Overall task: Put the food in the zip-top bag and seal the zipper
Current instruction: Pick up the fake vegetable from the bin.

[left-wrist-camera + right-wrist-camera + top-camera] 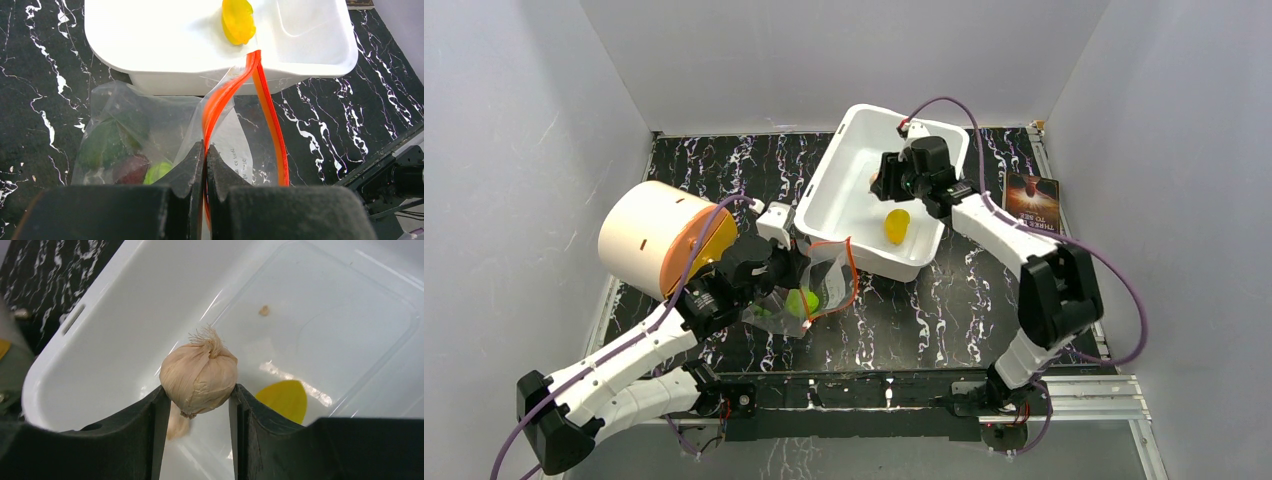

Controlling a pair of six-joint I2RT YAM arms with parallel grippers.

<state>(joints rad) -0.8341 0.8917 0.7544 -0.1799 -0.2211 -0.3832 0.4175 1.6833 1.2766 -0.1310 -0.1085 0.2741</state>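
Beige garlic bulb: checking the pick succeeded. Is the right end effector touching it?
Touching. The right wrist view shows the beige garlic bulb pinched between both fingers of the right end effector.

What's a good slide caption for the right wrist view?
Right gripper holds a garlic bulb over the tub, mango piece inside.

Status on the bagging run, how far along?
Done: avocado, lime and dark fruit are in the bag. In hand: left gripper pinches the zipper edge; right gripper grips a garlic bulb over the tub. Left: that bulb, the mango piece, then sealing.
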